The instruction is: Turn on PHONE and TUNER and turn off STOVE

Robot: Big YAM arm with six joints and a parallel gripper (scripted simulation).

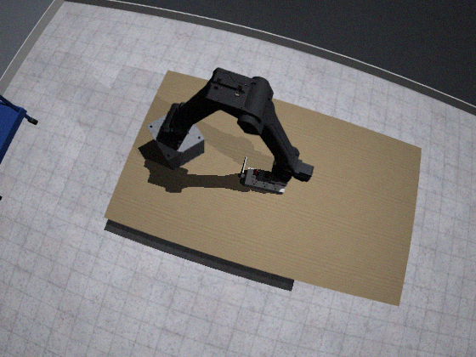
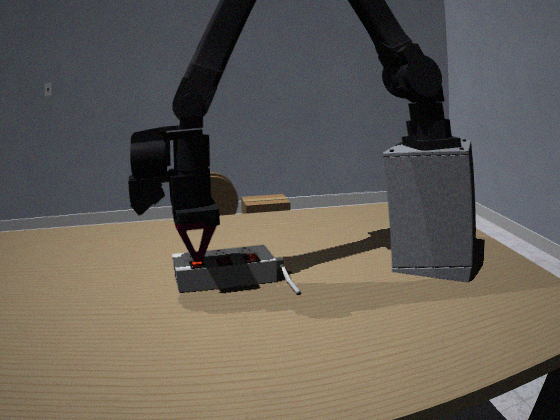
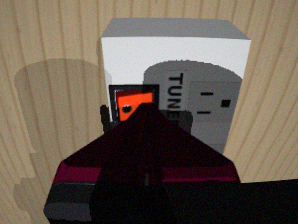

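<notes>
The power strip (image 2: 226,272) lies flat and right way up near the middle of the wooden table (image 1: 340,238), its short white cord (image 2: 290,281) trailing off one end. At the end farthest from the cord, one rocker switch (image 3: 133,104) glows bright orange; the label beside it starts with TUN (the rest is hidden by the gripper). The gripper (image 2: 196,261) points straight down, its dark red fingers pressed together into a single tip with nothing between them, and that tip sits on the lit switch. The arm's grey base block (image 2: 430,210) stands well apart.
</notes>
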